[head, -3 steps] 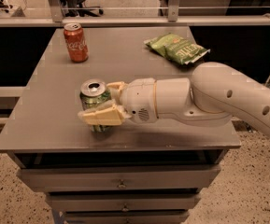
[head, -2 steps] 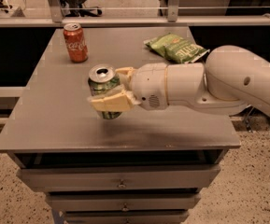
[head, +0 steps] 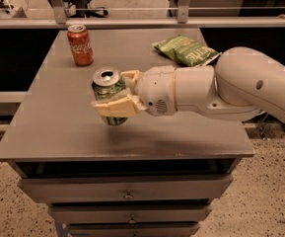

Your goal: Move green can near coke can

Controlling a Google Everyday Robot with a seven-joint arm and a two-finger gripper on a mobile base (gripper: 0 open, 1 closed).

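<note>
The gripper, over the middle of the grey surface, has its jaws clamped on one upright green aluminium drink can. One red Coca-Cola can stands well apart, far left. One crinkled green chip bag lies far right.

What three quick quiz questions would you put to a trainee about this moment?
1. True or false: the gripper is shut on the green can.
2. Fill in: in the camera view, the coke can stands upright near the table's far ___ corner.
3. What lies on the far right of the table? A: green chip bag. B: mug. C: bowl.

Key: 1 true; 2 left; 3 A.
</note>
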